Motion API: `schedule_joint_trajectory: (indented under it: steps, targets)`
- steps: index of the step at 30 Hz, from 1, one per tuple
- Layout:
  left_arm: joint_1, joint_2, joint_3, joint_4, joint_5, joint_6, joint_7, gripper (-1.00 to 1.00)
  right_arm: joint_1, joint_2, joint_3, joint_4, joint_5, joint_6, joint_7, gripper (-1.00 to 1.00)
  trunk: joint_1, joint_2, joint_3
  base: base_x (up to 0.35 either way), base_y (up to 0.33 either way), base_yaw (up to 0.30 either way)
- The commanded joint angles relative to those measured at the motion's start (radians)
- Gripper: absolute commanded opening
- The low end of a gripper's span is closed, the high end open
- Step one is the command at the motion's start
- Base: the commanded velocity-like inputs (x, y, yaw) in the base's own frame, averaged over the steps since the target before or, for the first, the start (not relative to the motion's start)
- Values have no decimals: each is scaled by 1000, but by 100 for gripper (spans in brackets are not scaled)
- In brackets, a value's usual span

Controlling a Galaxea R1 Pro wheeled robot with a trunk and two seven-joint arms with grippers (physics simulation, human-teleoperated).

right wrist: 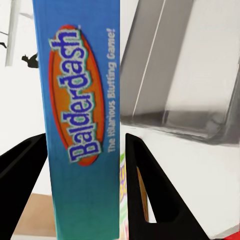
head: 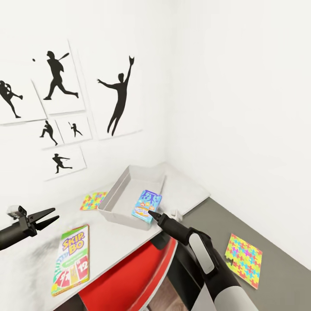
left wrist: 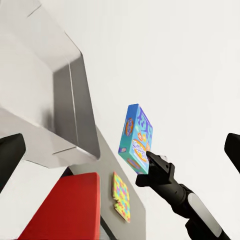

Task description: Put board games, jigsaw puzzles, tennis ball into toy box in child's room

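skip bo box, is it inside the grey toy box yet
No, the SKIP BO box lies flat on the table, apart from the toy box, nearer the left gripper.

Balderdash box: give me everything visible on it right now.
The Balderdash box is a flat rectangular game box, blue shading to teal, with an orange oval logo and the line "The Hilarious Bluffing Game!" on its narrow side. It looks like printed cardboard. The right gripper is shut on its lower end and holds it tilted over the near rim of the toy box. Whether it touches the rim is unclear.
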Motion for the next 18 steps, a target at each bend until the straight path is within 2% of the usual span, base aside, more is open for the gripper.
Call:
schedule_joint_trajectory:
  steps: [1,6,18]
  targets:
    - [-1,0,1,0,-2,11,-5,100,-1,0,-1,-1,-7,6,0,-100,1,-2,-2,151,30,6]
    - [-1,0,1,0,-2,11,-5,100,-1,0,-1,-1,-7,6,0,-100,1,-2,-2,137,46,2]
    - [-1,0,2,0,-2,11,-5,100,-1,0,-1,-1,-7,6,0,-100,1,-2,-2,29,24,0]
